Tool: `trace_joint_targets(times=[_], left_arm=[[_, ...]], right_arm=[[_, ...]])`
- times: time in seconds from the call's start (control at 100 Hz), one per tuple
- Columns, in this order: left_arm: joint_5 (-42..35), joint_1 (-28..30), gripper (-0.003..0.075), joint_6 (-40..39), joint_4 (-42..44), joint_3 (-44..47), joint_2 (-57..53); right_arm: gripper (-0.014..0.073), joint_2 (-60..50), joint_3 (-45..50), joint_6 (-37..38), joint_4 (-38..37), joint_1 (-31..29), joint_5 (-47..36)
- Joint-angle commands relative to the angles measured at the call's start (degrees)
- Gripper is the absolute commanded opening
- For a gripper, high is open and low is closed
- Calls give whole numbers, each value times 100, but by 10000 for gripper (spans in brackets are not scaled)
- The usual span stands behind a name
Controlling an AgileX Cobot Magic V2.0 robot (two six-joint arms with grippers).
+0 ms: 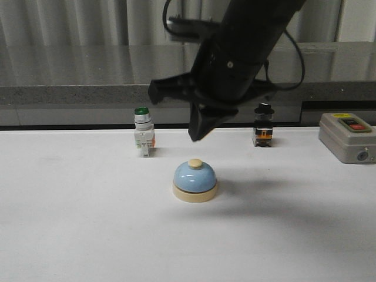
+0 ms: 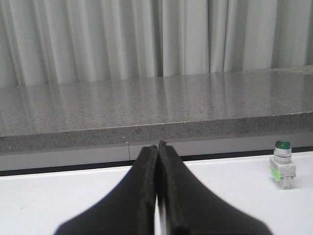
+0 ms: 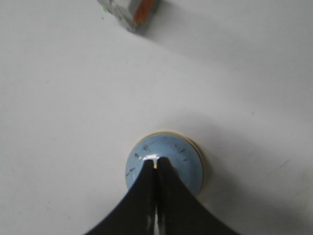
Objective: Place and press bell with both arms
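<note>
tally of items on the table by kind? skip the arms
Call bell, light blue: 1
Push-button switch, green cap: 1
Switch with black knob: 1
Grey box with red and green buttons: 1
Total: 4

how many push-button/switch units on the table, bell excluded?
3. Green-capped switch behind the bell to its left; black-capped switch behind it to the right; grey button box at the right edge.

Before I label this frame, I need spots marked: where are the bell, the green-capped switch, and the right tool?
bell (image 1: 194, 177), front view, blue dome.
green-capped switch (image 1: 143, 136), front view, white body.
right tool (image 3: 156, 165), right wrist view, tips above the bell.
</note>
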Motion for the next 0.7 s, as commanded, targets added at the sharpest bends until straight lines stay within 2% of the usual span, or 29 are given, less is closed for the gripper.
trace_joint_targets(times=[0.0, 0.27, 0.43, 0.69], left_arm=[[-420, 2, -21, -18, -29, 314, -182], [-420, 2, -21, -18, -29, 314, -182], [-420, 2, -21, -18, -29, 314, -182], [-420, 2, -21, -18, -29, 314, -182]], right_arm=[[-64, -627, -146, -31, -175, -110, -217], [-64, -1758, 191, -31, -638, -522, -267], [-64, -2616, 898, -31, -778, -888, -476], [-64, -4299, 2357, -31, -802, -1833, -1023]])
